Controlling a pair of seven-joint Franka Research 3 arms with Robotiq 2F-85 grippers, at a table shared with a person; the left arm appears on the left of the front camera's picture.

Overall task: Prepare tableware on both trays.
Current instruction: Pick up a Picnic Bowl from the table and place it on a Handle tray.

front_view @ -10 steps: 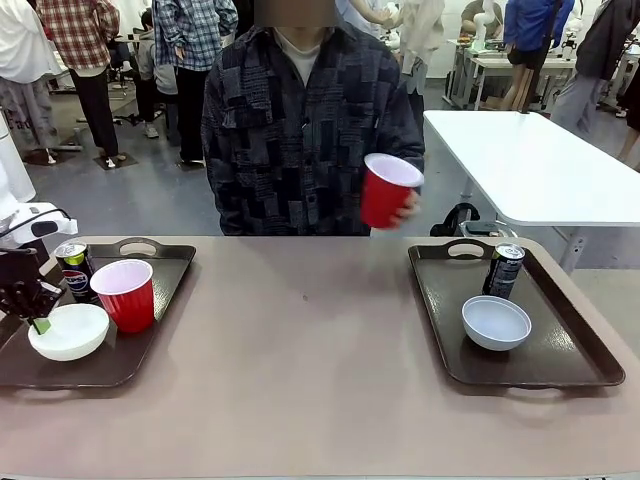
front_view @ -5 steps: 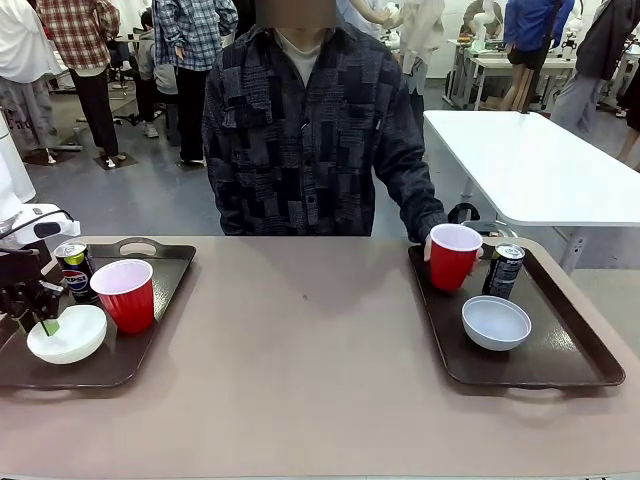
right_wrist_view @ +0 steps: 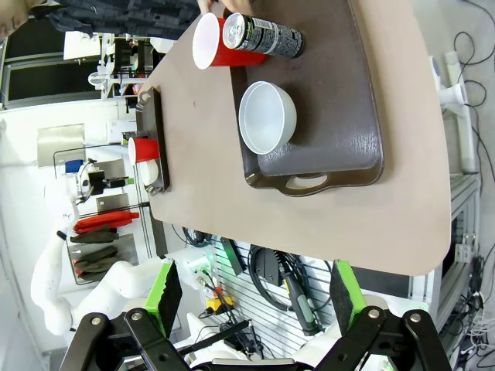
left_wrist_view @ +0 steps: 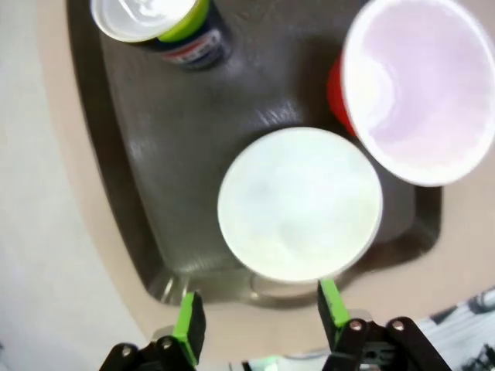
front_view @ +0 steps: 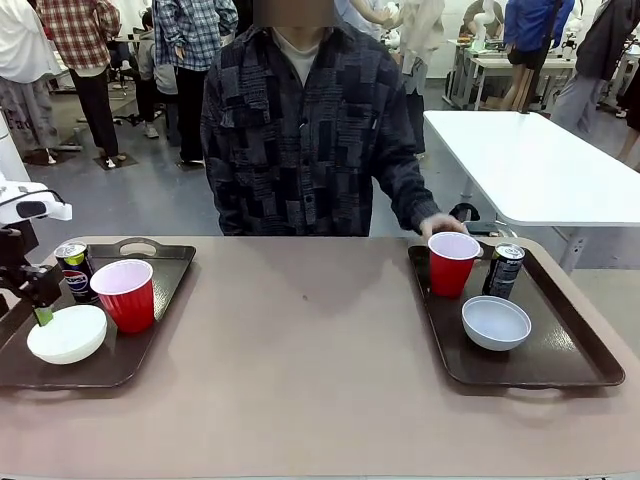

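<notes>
The left tray holds a Pepsi can, a red cup and a white bowl. My left gripper hangs open just above the bowl's left rim. In the left wrist view the bowl lies beyond the left gripper, with nothing between its green pads. The right tray carries a red cup, a black can and a grey-blue bowl. The person's hand is just behind that cup. My right gripper is open, high up and clear of the right tray.
A broad bare stretch of brown table separates the two trays. The person stands at the far edge, between them. A white table and other people are farther back.
The person set the red cup on the right tray. My left gripper opened off the white bowl and rose a little.
</notes>
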